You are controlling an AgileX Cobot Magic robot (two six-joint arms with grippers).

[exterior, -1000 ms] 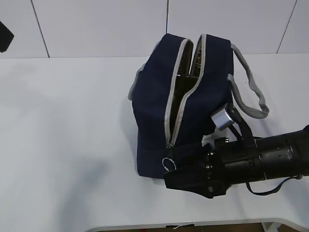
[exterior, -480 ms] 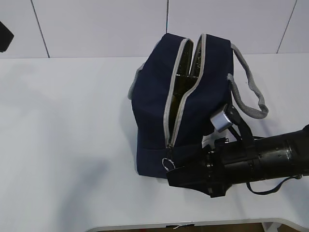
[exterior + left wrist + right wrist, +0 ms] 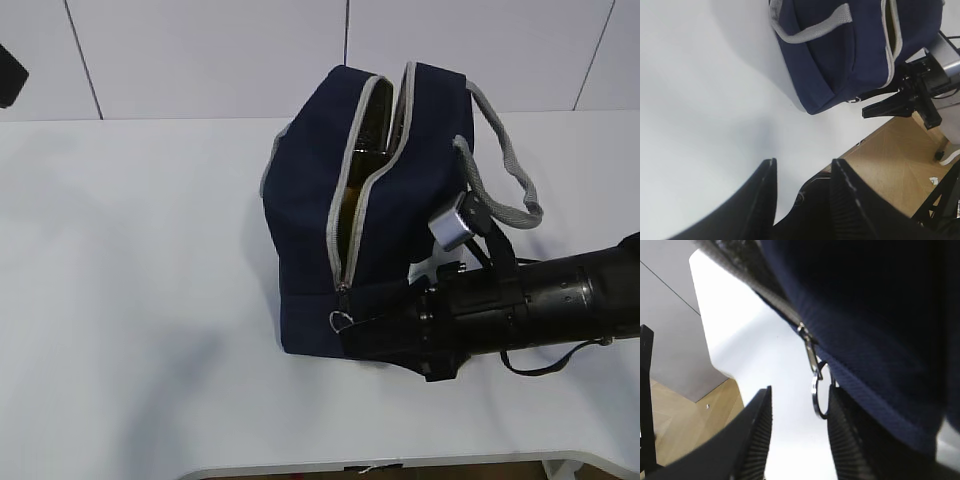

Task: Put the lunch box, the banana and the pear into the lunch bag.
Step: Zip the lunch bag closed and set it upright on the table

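Left gripper [image 3: 805, 165] hanging over bare white surface [image 3: 705, 100], jaws apart with nothing between them, well apart from the lunch bag [image 3: 840, 60], which sits up and to the right in the left wrist view. Not to be seen in the exterior view.

Further right, lunch bag [image 3: 310, 200] standing on the surface [image 3: 130, 250] towards the middle-right, zipper [image 3: 345, 230] parted along the top, foil lining [image 3: 365, 150] glinting in the gap. Lunch box, banana and pear nowhere in view; probably already inside, though not to be told from here.

Soft navy fabric, so likely to slump, crease and skid on the smooth surface under any pull. Light shell, weight depending on contents. Best taken by the stiff metal ring pull [image 3: 340, 320] for the zipper, or by a grey webbing handle [image 3: 510, 170] for lifting. Ring small, thin and free to swing, so easy to lose from a loose pinch.

Right gripper [image 3: 350, 340] low against the near end of the bag, at the zipper's foot. In the right wrist view, right gripper [image 3: 801, 392] with jaws apart and the ring pull [image 3: 820, 395] dangling between them, hard by the right-hand finger, clear of the left-hand one. Not yet clamped, as far as can be judged.
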